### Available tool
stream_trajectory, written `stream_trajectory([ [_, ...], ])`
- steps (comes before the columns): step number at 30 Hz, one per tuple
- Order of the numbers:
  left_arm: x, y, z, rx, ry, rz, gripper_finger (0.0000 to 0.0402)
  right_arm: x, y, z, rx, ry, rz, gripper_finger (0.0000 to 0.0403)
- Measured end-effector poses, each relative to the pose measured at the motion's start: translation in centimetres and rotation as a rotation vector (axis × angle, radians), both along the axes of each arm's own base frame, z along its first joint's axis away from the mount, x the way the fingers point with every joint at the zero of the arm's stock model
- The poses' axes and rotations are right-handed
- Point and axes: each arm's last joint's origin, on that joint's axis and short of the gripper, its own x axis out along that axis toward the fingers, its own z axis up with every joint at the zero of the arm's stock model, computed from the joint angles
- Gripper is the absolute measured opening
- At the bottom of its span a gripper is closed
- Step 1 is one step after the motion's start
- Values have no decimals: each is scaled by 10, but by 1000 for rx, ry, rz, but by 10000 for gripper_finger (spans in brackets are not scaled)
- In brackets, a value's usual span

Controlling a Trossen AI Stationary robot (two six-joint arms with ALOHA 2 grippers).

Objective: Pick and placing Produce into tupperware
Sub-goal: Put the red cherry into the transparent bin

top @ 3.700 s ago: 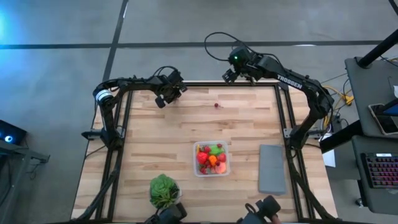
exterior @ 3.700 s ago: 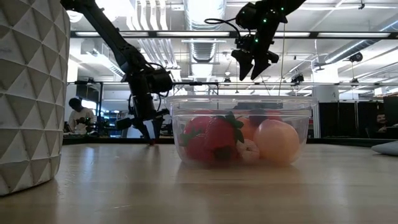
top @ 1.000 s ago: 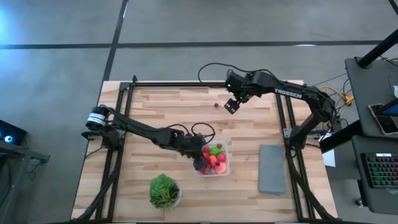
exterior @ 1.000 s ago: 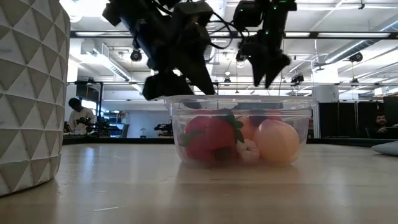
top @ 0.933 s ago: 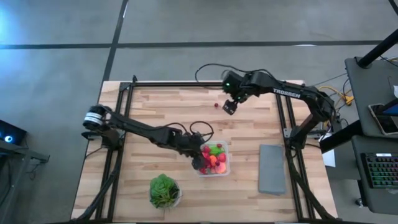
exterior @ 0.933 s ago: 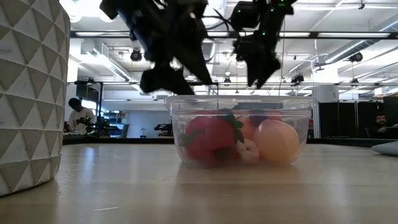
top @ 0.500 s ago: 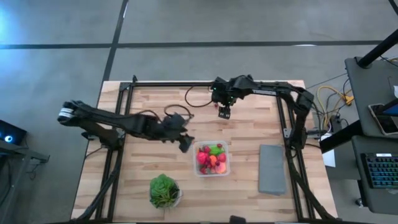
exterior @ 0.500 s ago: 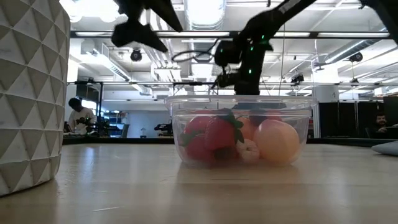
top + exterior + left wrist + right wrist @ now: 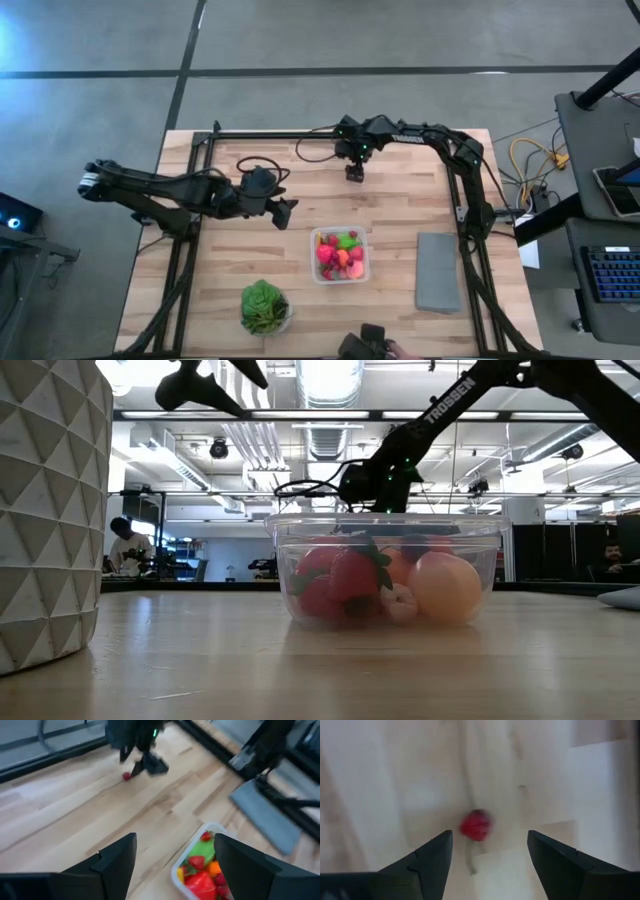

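Right wrist view — open right end effector point(image 9: 487, 857) seemingly above red berry point(image 9: 476, 825)

Grey concrete floor point(image 9: 300, 40) w/ dark seams; bright ceiling lights point(image 9: 325, 378), exposed ducts

arms: both matte black, chunky joints | right arm point(image 9: 430, 135): white lettering along one link, tiny green light by the wrist | left arm point(image 9: 170, 190): silver-white cuff near its base, loose black cable looping off it | claws: dark flat fingers
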Motion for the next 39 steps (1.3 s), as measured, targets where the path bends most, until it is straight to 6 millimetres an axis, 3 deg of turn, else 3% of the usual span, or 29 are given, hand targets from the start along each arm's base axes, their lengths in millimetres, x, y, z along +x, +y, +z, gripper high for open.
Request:
stream_trajectory([
  [8,7,-1,-10,11,49,5,252,0,-6,10,-20,-23,4,252],
  [16,6,1,-10,25,58,26,252,5,-7,-13,7,7,6,255],
  [21,5,2,-10,26,59,32,252,6,-6,-17,15,8,10,248],
  [39,6,2,-12,-6,56,60,252,8,-3,-14,17,5,-10,127],
])
